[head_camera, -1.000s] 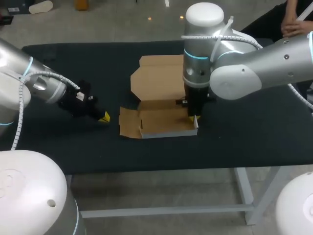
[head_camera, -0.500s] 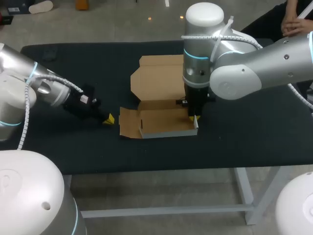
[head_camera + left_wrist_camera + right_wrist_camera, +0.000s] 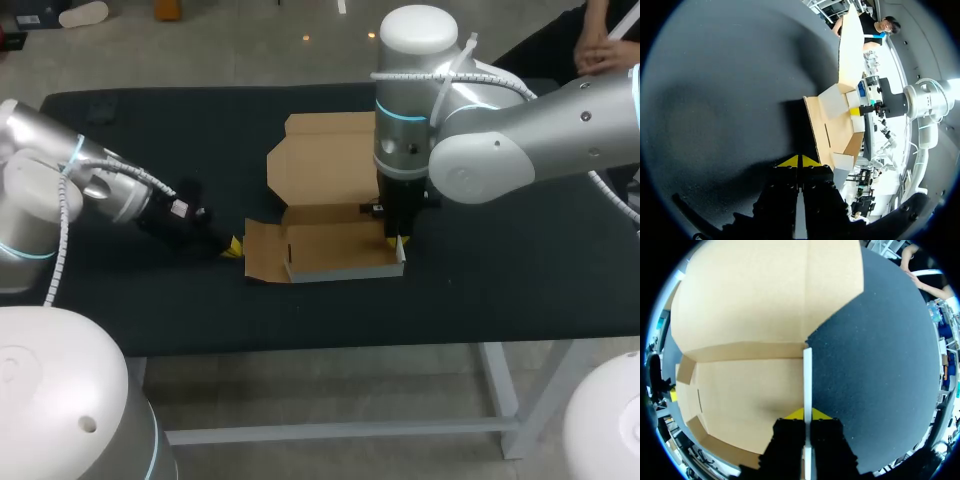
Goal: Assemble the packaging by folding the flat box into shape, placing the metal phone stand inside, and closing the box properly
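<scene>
Brown box (image 3: 325,250) half folded in the middle of the black table (image 3: 520,270), right gripper (image 3: 397,241) squeezing the box's standing side wall (image 3: 807,375) between its yellow tips, left gripper (image 3: 234,246) low on the table, tips pressed together, holding nothing, just beside the box's left flap (image 3: 262,250)
</scene>
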`<state>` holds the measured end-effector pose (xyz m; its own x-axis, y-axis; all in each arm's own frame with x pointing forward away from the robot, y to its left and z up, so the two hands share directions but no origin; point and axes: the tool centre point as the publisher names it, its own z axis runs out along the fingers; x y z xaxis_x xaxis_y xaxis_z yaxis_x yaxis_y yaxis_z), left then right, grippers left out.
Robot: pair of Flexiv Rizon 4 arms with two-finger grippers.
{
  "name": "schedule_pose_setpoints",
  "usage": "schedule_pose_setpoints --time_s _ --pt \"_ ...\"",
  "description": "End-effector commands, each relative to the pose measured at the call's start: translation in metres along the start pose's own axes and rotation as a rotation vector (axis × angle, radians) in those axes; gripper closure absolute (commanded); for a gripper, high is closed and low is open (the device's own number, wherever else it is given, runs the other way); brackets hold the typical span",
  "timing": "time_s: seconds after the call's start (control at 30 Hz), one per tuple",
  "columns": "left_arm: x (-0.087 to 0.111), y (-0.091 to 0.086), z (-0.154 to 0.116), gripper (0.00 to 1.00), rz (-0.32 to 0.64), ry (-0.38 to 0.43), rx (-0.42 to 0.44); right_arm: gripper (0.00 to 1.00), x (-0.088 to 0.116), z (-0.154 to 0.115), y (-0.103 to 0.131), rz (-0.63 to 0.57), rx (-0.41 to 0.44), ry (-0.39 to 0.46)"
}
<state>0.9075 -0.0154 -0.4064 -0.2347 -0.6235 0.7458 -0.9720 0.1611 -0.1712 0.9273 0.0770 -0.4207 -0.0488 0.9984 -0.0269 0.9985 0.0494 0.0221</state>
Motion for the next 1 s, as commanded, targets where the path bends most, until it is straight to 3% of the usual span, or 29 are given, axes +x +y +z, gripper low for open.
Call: schedule_pose_setpoints --time_s 0.03,1.0 --pt "0.001 -0.008 0.007 1.0 0.007 0.011 -0.021 1.0 0.001 0.0 0.001 0.0 0.004 -0.003" --pt "0.039 -0.018 0.013 1.0 0.042 0.068 0.003 1.0 0.001 0.0 0.001 0.0 0.004 -0.003"
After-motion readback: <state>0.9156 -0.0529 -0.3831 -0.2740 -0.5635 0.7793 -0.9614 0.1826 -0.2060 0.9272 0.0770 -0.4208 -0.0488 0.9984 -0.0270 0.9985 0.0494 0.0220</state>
